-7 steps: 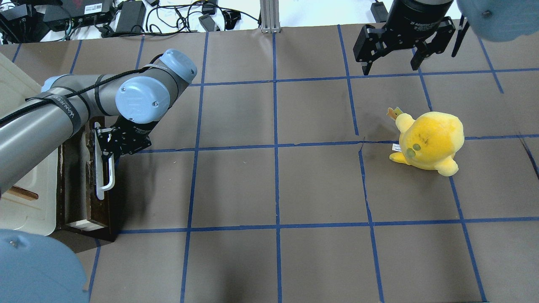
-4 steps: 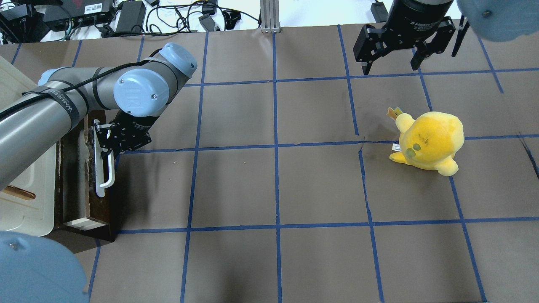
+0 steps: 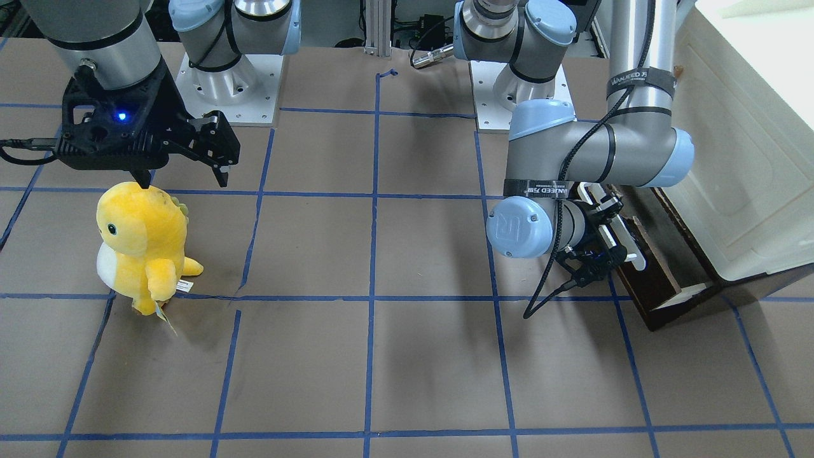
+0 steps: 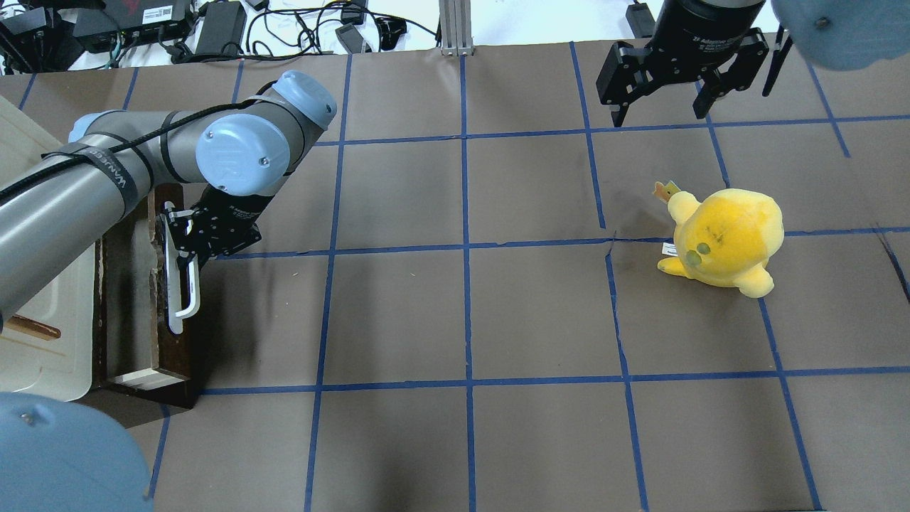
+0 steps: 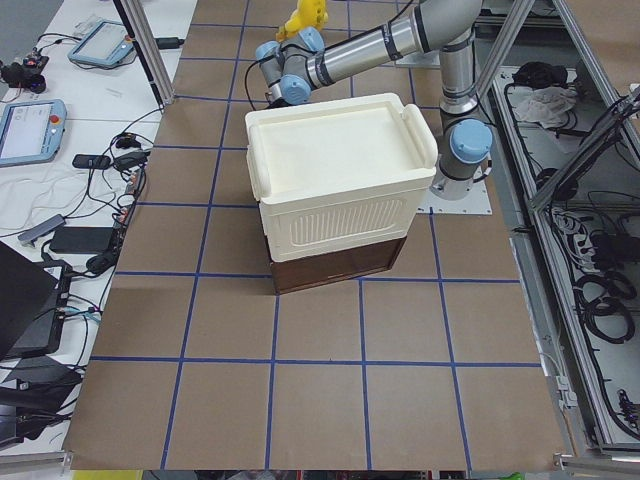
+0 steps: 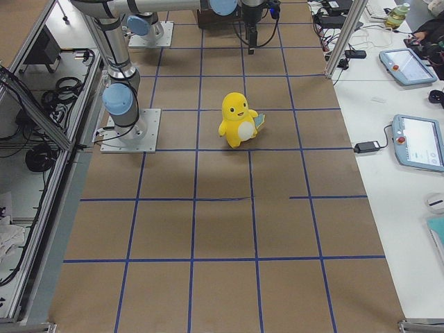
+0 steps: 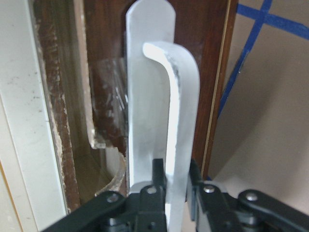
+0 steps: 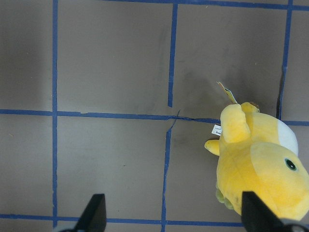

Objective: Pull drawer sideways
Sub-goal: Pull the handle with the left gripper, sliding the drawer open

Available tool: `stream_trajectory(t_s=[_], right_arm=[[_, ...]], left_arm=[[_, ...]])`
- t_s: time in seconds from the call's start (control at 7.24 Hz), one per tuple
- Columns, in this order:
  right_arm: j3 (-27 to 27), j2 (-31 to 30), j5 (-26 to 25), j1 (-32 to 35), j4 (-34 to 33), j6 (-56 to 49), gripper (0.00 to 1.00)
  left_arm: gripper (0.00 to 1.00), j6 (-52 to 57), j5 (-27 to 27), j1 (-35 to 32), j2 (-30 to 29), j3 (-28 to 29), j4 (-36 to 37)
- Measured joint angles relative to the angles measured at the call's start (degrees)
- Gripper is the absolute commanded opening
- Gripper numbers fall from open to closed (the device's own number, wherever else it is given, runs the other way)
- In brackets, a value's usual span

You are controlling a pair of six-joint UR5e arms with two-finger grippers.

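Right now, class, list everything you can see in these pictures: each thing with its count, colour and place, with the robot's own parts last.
dark brown wooden drawer: one, pale inside, partly out from under the cabinet, at the table's end on the robot's left.
long white bar handle: one, white, on the drawer's front.
cream-white box-shaped cabinet: one, cream, over the drawer.
yellow plush toy: one, yellow with a white belly, upright on the robot's right half of the table.
brown table with blue tape grid: one.
left gripper: one, black, shut on the handle.
right gripper: one, black, open, in the air beyond the toy.
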Motion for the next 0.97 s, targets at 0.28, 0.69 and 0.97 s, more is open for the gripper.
stream_trajectory(t_s=[0.28, 0.69, 0.97], right_arm=[[0.0, 0.0, 0.0, 0.0, 0.0, 0.0, 1.0], [0.0, 0.0, 0.0, 0.0, 0.0, 0.0, 1.0], [0.0, 0.0, 0.0, 0.0, 0.0, 0.0, 1.0]], left_arm=[[0.0, -0.5, -0.5, -0.5, -0.1, 0.2, 0.0], [0.0, -0.7, -1.3, -1.0, -0.2, 0.7, 0.0], [0.0, -1.1, -2.2, -1.4, -0.7, 1.8, -0.4]])
